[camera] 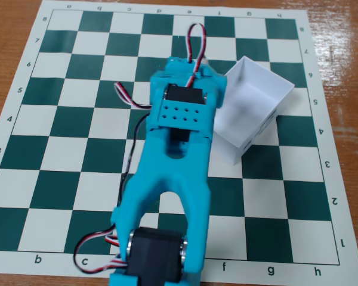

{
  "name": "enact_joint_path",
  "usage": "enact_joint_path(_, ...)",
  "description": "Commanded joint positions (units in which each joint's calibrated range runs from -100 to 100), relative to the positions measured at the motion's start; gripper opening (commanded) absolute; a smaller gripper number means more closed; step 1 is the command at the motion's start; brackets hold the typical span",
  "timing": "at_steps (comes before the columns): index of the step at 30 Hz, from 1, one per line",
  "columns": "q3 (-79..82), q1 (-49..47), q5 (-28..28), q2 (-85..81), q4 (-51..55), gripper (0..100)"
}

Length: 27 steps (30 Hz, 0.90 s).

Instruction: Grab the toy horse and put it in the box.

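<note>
chessboard (pixel 59 155) on wood table; arm (pixel 173 179) covers tool, grip state unknown; horse unseen. centre over box (pixel 259 98) before release.

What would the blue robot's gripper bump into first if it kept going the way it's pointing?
Probably the box. The arm stretches up the chessboard toward the box's left edge. The gripper itself is hidden under the arm, so its height and exact aim are unclear.

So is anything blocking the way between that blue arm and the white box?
Nothing visible does. The arm already reaches over the box's near-left edge, and the chessboard around it lies bare. The gripper tip and the toy horse are hidden under the arm, so I cannot tell about those.
</note>
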Motion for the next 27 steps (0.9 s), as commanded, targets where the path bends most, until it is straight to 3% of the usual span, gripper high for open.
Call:
enact_joint_path(1,-3.0,4.6,0.3,-1.3,0.2,0)
enact_joint_path(10,-1.1,9.7,0.3,2.5,-0.3,0)
enact_joint_path(13,-1.1,10.2,0.5,4.0,-0.9,17)
enact_joint_path(18,-2.6,10.2,0.7,6.3,-4.9,20)
enact_joint_path(21,-4.1,10.2,0.8,7.3,-6.9,20)
enact_joint_path(27,-5.7,8.8,0.3,0.6,1.5,2)
